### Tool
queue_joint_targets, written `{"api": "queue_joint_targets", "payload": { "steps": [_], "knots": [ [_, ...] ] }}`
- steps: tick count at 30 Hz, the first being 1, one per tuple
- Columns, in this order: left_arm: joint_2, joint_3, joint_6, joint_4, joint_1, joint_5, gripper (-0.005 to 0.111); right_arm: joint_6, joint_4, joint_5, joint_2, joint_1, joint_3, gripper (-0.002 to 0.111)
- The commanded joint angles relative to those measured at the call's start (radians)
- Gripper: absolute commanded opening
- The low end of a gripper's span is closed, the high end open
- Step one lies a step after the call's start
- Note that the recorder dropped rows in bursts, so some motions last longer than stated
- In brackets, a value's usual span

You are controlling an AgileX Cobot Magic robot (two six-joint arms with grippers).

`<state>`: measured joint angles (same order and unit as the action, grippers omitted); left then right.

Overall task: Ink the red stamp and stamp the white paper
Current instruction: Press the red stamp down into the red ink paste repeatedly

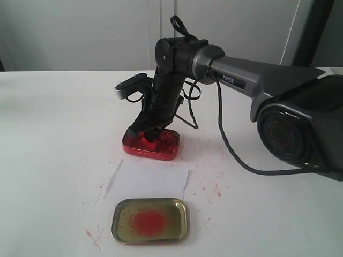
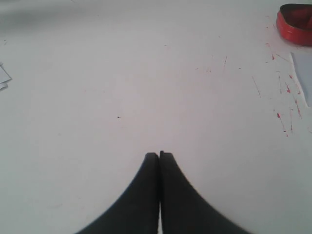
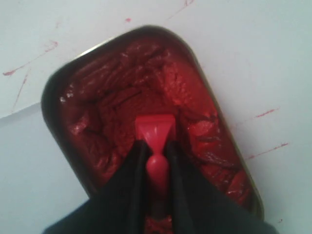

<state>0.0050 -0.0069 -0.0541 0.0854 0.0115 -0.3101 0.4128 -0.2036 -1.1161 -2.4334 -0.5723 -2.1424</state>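
My right gripper point(image 3: 156, 146) is shut on the knob handle of the red stamp point(image 3: 155, 131), whose square base presses into the red ink paste of the open red tin point(image 3: 97, 97). In the exterior view the right gripper point(image 1: 151, 134) reaches down into the red tin point(image 1: 151, 145) and the stamp's red base shows below the fingers. The white paper point(image 1: 150, 181) lies just in front of the tin; its corner point(image 3: 29, 161) and its edge point(image 2: 303, 73) show in the wrist views. My left gripper point(image 2: 159, 155) is shut and empty over bare tabletop, off to the left of the tin point(image 2: 295, 23).
A gold-coloured tin lid point(image 1: 150, 220) with a red smear overlaps the paper's near edge. Red ink streaks speckle the white table point(image 1: 53, 134) around the paper. The right arm's cable point(image 1: 228, 144) droops onto the table. Scraps of white paper point(image 2: 3, 78) lie far from the tin.
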Motion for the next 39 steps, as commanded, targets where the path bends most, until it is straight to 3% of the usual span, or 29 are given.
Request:
{"api": "queue_joint_targets", "payload": {
  "steps": [1,39],
  "knots": [
    [-0.005,0.007,0.006,0.010,-0.003,0.004,0.000,0.012,-0.009,-0.013,0.010,0.005,0.000,0.000],
    [-0.005,0.007,0.006,0.010,-0.003,0.004,0.000,0.022,-0.118,-0.011,0.026,0.045,0.000,0.000]
  ]
}}
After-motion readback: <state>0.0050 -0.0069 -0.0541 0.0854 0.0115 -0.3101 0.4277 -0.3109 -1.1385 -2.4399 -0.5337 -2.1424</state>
